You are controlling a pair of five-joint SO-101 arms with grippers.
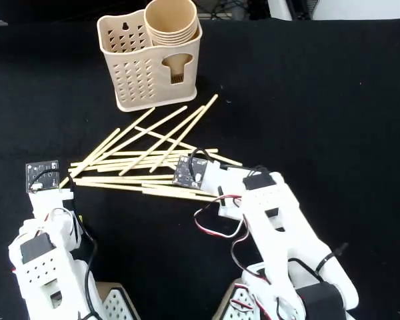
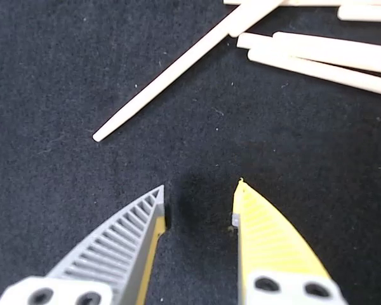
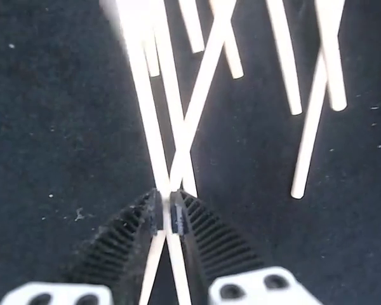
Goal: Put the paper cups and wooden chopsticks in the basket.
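The paper cups [image 1: 171, 23] sit stacked in the basket [image 1: 143, 77], so that half looks done. The wooden chopsticks [image 1: 140, 157] all lie scattered on the table [image 1: 320, 100]. The right pincer [image 3: 167, 216] is shut and empty above two crossed ones; the left pincer [image 2: 200, 206] hangs part-open and empty beside the pile.

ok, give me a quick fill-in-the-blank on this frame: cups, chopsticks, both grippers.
1. The paper cups stand stacked ____ the basket.
2. The right gripper is ____ above two crossed chopsticks.
3. The left gripper is ____ and holds nothing, just above the cloth.

Missing words: inside; shut; open.
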